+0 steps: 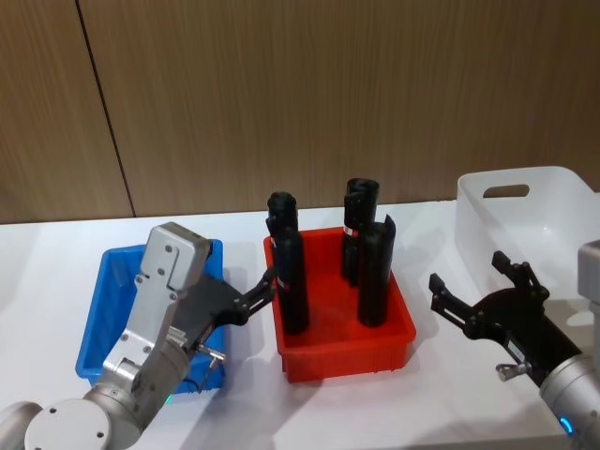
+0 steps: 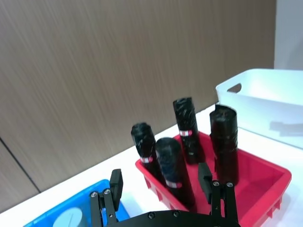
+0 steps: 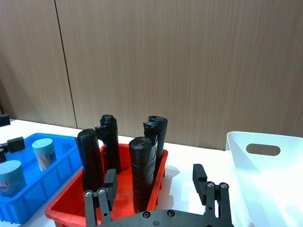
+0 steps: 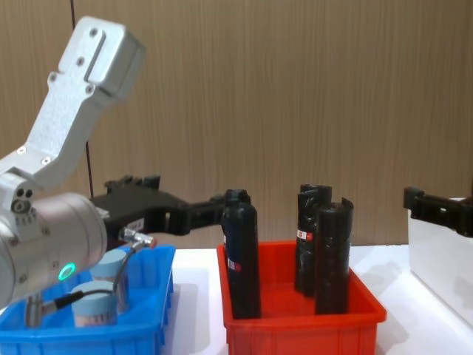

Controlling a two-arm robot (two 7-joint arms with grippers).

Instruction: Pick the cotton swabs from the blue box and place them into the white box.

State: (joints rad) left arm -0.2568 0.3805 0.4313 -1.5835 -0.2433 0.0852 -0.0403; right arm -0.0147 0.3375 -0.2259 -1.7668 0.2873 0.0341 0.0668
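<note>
cotton swabs (image 3: 43,153) in blue box (image 3: 24,201) — right wrist view

A red bin (image 1: 347,360) on the white table (image 1: 56,262) holds four upright black cylinders (image 1: 290,281): two at the left side, two at the right.

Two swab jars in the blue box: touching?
Apart. Right wrist view: one cotton swabs jar, the other jar, blue box floor visible between them.
</note>
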